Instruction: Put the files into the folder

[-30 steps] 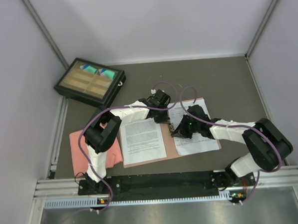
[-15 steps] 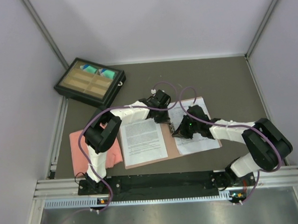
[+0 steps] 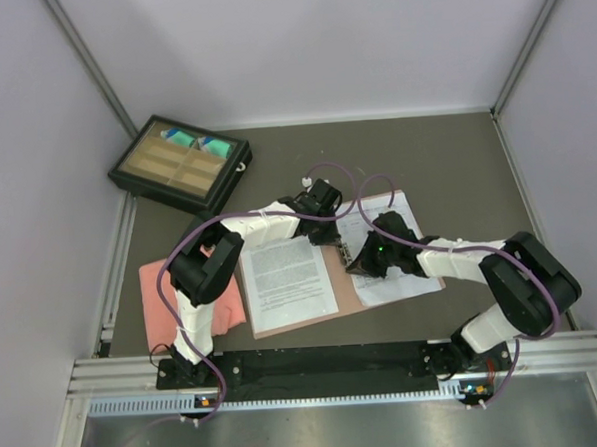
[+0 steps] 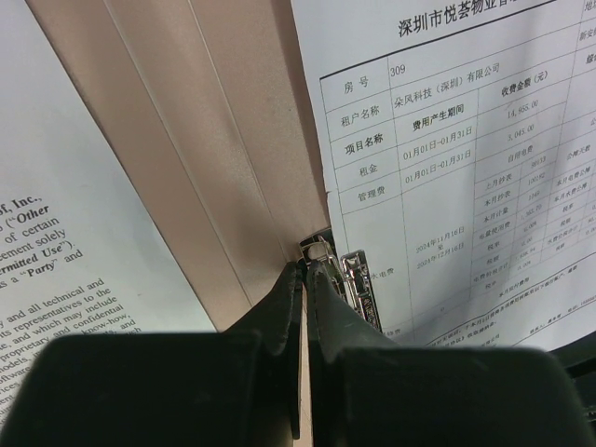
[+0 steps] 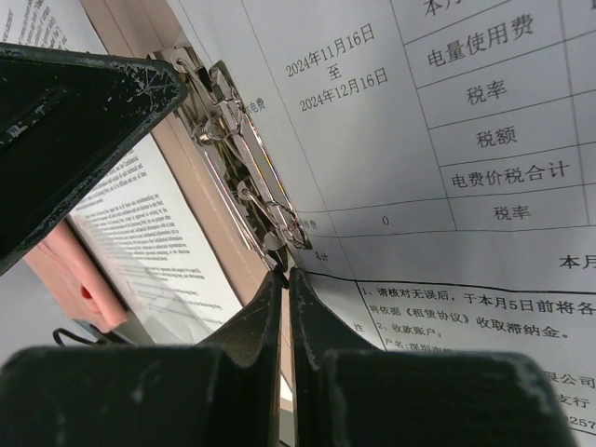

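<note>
Tan card folder [image 3: 346, 291] is lying open on the table, near the arm bases. Dense-text sheet [image 3: 286, 274] is lying on its left half. Table-layout sheet [image 3: 410, 283] is lying on its right half, its edge reaching the metal clip [image 4: 357, 279] at the spine. Left gripper [image 4: 304, 270] is pointing at the clip, fingers clenched together on one end of it. Right gripper [image 5: 284, 273] is pointing at the clip too, likewise clenched on its other end. Pink cloth [image 3: 161, 306] is lying beside the folder's left edge.

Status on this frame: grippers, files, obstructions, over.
Left gripper, right gripper shut, tips at the spine clip. Text sheet left, table sheet right on the open folder. Pink cloth beside folder, off the sheets.
</note>
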Robot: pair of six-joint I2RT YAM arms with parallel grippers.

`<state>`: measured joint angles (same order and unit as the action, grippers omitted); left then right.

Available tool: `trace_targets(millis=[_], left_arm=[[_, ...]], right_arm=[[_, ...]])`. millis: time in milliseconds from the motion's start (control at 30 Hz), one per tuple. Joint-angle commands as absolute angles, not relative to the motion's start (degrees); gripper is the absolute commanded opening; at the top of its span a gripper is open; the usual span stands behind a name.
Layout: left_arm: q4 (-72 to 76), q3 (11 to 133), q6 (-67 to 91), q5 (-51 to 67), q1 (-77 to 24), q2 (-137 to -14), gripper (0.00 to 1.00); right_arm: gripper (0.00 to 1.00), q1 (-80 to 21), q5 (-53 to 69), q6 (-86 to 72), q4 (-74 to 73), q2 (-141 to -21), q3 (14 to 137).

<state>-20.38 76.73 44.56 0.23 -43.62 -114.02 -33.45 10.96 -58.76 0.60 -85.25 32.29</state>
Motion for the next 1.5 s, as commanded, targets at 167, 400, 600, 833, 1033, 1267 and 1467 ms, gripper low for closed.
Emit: trace_targets(millis=[167, 400, 600, 833, 1033, 1267, 1467], left_arm=[[-24.52, 73.30, 43.59, -4.48, -44.12, -113.12, 0.00], [-24.35, 72.68, 43.16, -4.83, -44.30, -111.97, 0.00], [-24.79, 75.32, 40.09, -3.26, -44.21, -111.36, 0.00], [-24.87, 81.02, 37.53, -0.26, -43.77, -114.87, 0.00], [-22.60, 84.63, 39.46, 5.79, -43.77, -120.41, 0.00], [-17.67, 86.31, 45.43, 10.19, -44.65, -123.13, 0.00], [-11.88, 87.36, 51.58, 10.55, -45.00, -124.10, 0.00]], right_arm=[[0.00, -33.84, 2.00, -58.62, -3.09, -91.15, 28.39], [0.08, -33.84, 6.24, -55.64, -2.36, -86.40, 30.05], [0.19, -33.75, 7.21, -52.65, -5.97, -84.12, 33.04], [0.29, -33.84, 3.27, -44.05, -15.54, -75.17, 37.43], [0.52, -33.75, -5.60, -37.54, -28.20, -66.38, 42.53], [0.72, -29.10, -9.32, -34.46, -33.13, -61.62, 43.68], [0.75, -26.72, -9.23, -31.29, -34.71, -62.75, 45.17]])
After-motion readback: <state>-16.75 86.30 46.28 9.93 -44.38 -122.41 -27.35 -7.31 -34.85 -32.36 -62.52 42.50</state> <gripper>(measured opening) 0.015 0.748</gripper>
